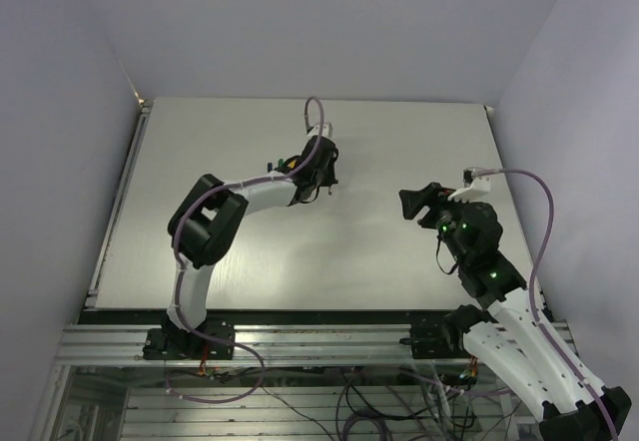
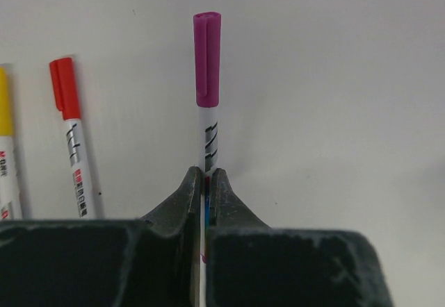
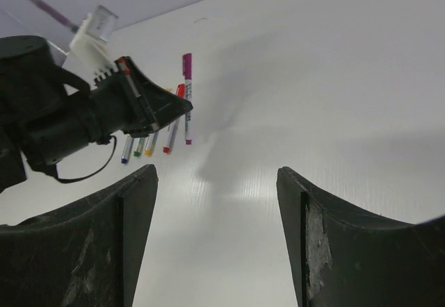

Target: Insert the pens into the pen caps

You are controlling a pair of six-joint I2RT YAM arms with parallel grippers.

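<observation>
In the left wrist view, the magenta-capped pen [image 2: 208, 137] vanishes at lower centre between the fingers of the left gripper [image 2: 206, 182]. The gripper body hides the lower end of the red-capped pen [image 2: 73, 154]. The frame's left edge cuts the yellow-capped pen [image 2: 5, 147]. From above, only small bits of the pens can be made out beneath the left arm [image 1: 250, 197]. In the right wrist view, the blue pen [image 3: 126, 152] and green pen [image 3: 138, 148] show only their lower ends.

Four pens [image 3: 156, 140] lie side by side in a row on the worktop [image 1: 399, 142], towards its far middle, beneath the left claw [image 2: 206, 176]. A fifth pen, held above the worktop at the row's end, is pinched between that claw's fingers and reaches farther forward than the neighbouring pen [image 2: 75, 161] on its left. A third pen [image 2: 5, 161] lies left again. Their caps [image 2: 207, 57] sit on the ends pointing away from the claw. The right claw [image 3: 215, 176] hangs well to the right of the row, apart from it.
</observation>
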